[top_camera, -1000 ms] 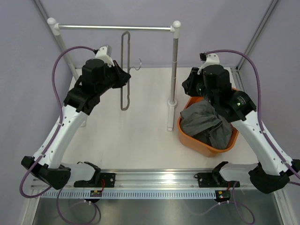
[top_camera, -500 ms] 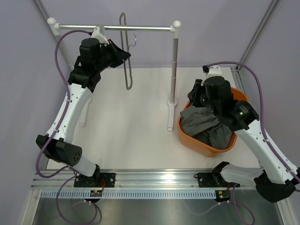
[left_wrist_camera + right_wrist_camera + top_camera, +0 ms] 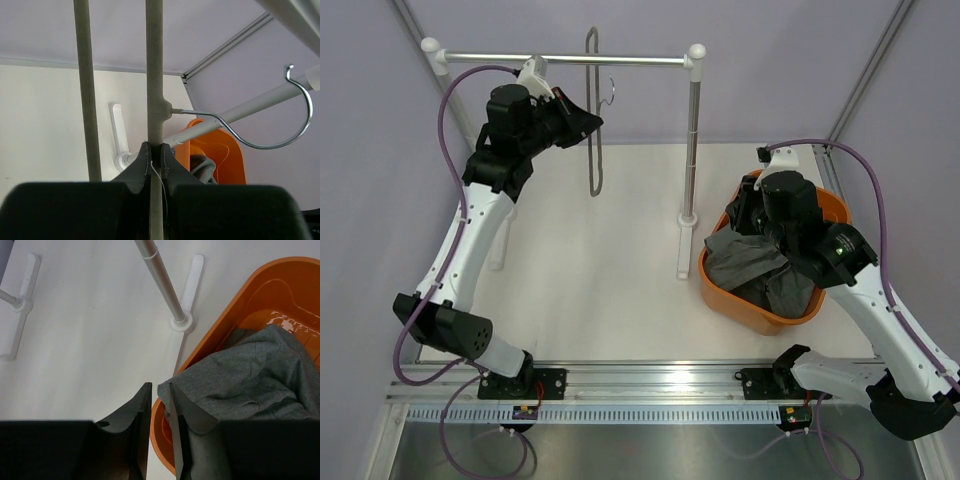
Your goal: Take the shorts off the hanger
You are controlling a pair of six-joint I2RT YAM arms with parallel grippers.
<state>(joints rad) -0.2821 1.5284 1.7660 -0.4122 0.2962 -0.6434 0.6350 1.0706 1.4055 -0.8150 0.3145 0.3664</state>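
The hanger (image 3: 592, 110), a thin grey wire loop with a small hook, is bare and held upright across the silver rail (image 3: 560, 60), its top end above it. My left gripper (image 3: 586, 126) is shut on one bar of the loop; the left wrist view shows that bar (image 3: 154, 75) pinched between my fingertips (image 3: 156, 150), with the hook curving right. The grey shorts (image 3: 760, 265) lie crumpled in the orange basin (image 3: 750, 312). My right gripper (image 3: 738, 215) hovers over the basin's left rim, empty, its jaws almost together (image 3: 160, 390), beside the shorts (image 3: 250, 380).
The rail rests on white joints and two posts; the right post (image 3: 692, 130) stands on a white foot between the arms, right beside the basin (image 3: 260, 290). Purple walls close in the table on the left, back and right.
My left arm has lifted the hanger a little higher by the rail. My right arm has drawn back toward the near side over the basin.
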